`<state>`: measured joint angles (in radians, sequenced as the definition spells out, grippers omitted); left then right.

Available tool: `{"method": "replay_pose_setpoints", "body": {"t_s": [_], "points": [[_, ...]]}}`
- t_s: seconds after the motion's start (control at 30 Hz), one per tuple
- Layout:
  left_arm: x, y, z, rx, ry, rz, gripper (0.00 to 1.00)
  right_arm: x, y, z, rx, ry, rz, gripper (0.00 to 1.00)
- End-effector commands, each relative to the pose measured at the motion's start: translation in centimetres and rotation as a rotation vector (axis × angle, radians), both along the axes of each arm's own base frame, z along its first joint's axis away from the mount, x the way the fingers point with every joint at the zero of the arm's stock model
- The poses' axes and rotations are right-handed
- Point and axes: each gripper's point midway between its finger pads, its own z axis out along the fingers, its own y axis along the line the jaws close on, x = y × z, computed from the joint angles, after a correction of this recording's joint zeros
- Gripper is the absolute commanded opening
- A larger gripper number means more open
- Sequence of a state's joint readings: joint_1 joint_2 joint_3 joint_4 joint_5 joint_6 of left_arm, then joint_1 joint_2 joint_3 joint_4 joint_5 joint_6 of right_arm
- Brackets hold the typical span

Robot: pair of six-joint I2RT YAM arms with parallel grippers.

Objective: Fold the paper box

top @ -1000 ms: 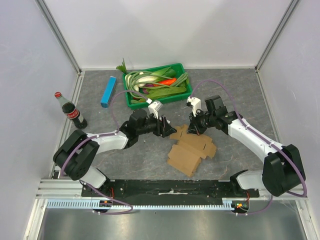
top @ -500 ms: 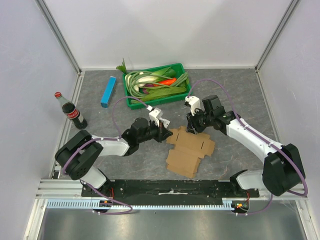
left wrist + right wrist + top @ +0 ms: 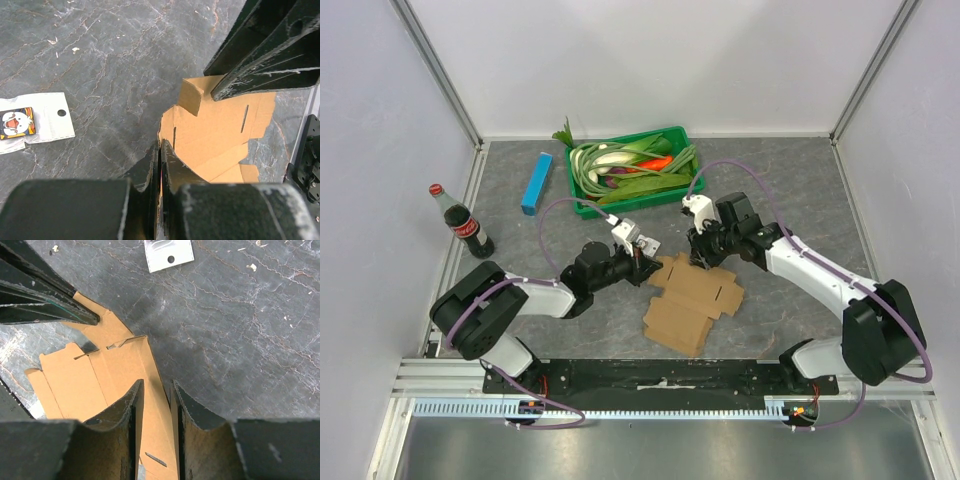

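Note:
The paper box (image 3: 692,300) is a flat brown cardboard piece with flaps, held up over the grey table between both arms. My left gripper (image 3: 645,268) is at its left edge. In the left wrist view the left gripper (image 3: 161,147) is shut, with the thin edge of the paper box (image 3: 220,135) pinched between its fingers. My right gripper (image 3: 705,258) is at the box's far right edge. In the right wrist view the right gripper (image 3: 156,385) stands open, its jaws apart astride a narrow strip of the paper box (image 3: 75,380).
A green tray (image 3: 595,209) of vegetables stands behind the arms. A slim blue box (image 3: 536,183) and a cola bottle (image 3: 460,222) are at the far left. A small white card (image 3: 30,122) lies on the table near the box. Grey walls enclose the table.
The left gripper has moved onto the box's left edge and shut on it. The right gripper has opened at the far edge. The box has moved slightly left.

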<state>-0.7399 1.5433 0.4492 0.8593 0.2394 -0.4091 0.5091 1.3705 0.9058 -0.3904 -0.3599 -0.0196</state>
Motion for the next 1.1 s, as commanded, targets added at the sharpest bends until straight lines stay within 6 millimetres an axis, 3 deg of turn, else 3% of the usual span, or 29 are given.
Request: {"method": "replay_pose_setpoints", "body": {"t_s": [0.0,0.07,0.17,0.2,0.23,0.27,0.37,0.4,0.43,0.47,0.57,0.7,0.77,1.07], "points": [[0.3,-0.3,2.8,-0.053,-0.136,-0.018,0.06,1.0,0.7,-0.1,0.001,-0.040,0.018,0.34],[0.4,-0.2,2.9,-0.055,-0.139,-0.013,0.05,0.8,0.9,-0.2,0.000,-0.043,0.027,0.31],[0.5,-0.1,2.5,-0.037,-0.113,-0.004,0.08,0.8,1.0,0.0,-0.007,-0.083,0.019,0.13],[1.1,-0.1,3.5,-0.048,-0.093,0.033,0.14,0.9,0.9,0.3,-0.020,-0.113,0.011,0.05],[1.0,0.5,1.9,0.014,-0.016,0.058,0.22,1.1,0.8,0.3,-0.064,-0.157,-0.001,0.02],[1.0,0.7,2.3,0.015,-0.002,0.070,0.40,1.0,0.7,0.5,-0.088,-0.183,-0.003,0.00],[0.4,1.7,4.8,-0.053,-0.025,0.107,0.54,1.5,0.2,1.2,-0.180,-0.284,-0.026,0.00],[0.1,2.4,4.5,-0.051,-0.020,0.134,0.55,1.7,0.1,1.4,-0.208,-0.319,-0.032,0.00],[0.0,2.9,5.8,-0.076,-0.047,0.149,0.56,1.3,0.7,1.7,-0.230,-0.357,-0.001,0.00],[-0.1,3.3,5.7,-0.071,-0.048,0.162,0.55,1.5,0.3,1.9,-0.267,-0.396,-0.017,0.00],[-0.1,3.7,5.9,-0.053,-0.083,0.158,0.43,1.5,0.5,2.5,-0.343,-0.493,-0.007,0.00],[-0.4,2.1,5.9,-0.075,-0.107,0.080,0.39,1.5,1.7,2.1,-0.365,-0.539,0.026,0.00],[-0.2,1.7,5.0,-0.079,-0.111,0.077,0.41,1.4,2.2,1.9,-0.347,-0.544,0.044,0.00],[0.4,0.2,4.6,-0.079,-0.150,0.050,0.45,0.5,4.0,0.9,-0.285,-0.487,0.121,0.00]]}}
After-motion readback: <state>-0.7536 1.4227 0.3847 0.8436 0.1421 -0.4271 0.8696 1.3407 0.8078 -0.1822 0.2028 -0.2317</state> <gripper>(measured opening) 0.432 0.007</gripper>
